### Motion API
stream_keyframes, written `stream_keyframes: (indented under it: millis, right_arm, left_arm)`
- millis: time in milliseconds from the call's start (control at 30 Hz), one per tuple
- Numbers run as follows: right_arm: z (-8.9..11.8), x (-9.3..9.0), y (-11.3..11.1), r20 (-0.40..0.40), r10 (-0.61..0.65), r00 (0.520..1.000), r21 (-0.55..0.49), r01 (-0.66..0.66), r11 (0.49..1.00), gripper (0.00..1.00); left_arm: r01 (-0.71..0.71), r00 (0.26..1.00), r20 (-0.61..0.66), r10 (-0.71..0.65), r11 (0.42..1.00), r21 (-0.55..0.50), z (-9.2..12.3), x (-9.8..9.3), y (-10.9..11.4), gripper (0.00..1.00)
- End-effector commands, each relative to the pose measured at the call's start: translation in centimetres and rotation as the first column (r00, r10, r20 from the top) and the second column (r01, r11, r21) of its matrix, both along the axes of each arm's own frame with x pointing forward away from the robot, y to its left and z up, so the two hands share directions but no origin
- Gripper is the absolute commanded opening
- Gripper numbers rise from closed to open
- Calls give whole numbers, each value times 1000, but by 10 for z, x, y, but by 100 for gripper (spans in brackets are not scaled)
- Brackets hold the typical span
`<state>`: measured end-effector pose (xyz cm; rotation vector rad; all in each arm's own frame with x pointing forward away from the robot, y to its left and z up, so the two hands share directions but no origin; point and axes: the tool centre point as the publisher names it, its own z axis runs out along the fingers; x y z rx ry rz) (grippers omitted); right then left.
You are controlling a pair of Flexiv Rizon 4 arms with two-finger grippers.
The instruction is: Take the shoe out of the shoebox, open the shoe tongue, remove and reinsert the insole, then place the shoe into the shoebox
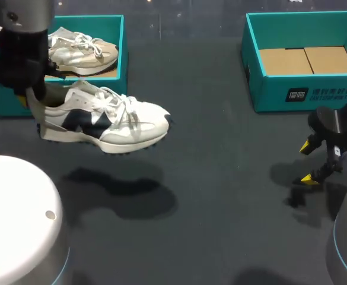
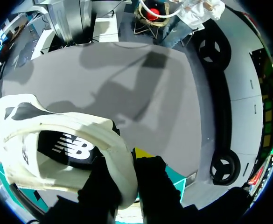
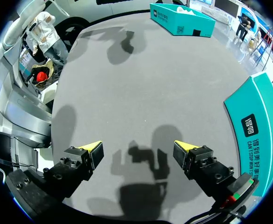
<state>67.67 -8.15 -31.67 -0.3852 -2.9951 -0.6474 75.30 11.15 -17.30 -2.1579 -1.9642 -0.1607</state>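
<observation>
A dark grey table [image 1: 220, 196] spreads beneath the left gripper [image 1: 26, 100] and the right gripper [image 1: 306, 162]. Just beyond the left gripper sits a beige-and-white sneaker [image 1: 81, 50], laces up. Beyond the right gripper, well apart from the left one, stands a second teal box [image 1: 303, 89] with a brown cardboard floor; its outer wall runs beside that gripper. A dark shadow [image 1: 120, 190] lies on the table below the left gripper.

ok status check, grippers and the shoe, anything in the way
left gripper shut on shoe heel, shoe held above table in front of left shoebox. right gripper open, empty, by right shoebox. second shoe lies in left shoebox.
</observation>
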Motion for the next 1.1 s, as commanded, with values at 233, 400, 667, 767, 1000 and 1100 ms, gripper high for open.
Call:
stream_keyframes:
  millis: [233, 400, 667, 767, 1000, 1100]
  right_arm:
    - [0, -2, 0, 3, -1, 1000, -1, 1, 1000, 100]
    - [0, -2, 0, 3, -1, 1000, -1, 1, 1000, 100]
    - [0, -2, 0, 3, -1, 1000, -1, 1, 1000, 100]
    - [0, -2, 0, 3, -1, 1000, -1, 1, 1000, 100]
    - [0, -2, 0, 3, -1, 1000, -1, 1, 1000, 100]
    - [0, -2, 0, 3, -1, 1000, -1, 1, 1000, 100]
  left_arm:
    - [25, 1000, 2, -25, 999, 27, -25, -29, -34, 0]
    - [25, 999, -38, -24, 999, 25, -37, -31, -61, 0]
    - [-10, 999, -34, 11, 1000, 28, -58, -27, -106, 0]
    - [-24, 999, -38, 25, 999, 26, -67, -27, -123, 0]
    - [-53, 998, -30, 54, 998, 43, -86, -25, -160, 0]
    - [-56, 998, -19, 57, 997, 52, -94, -27, -169, 0]
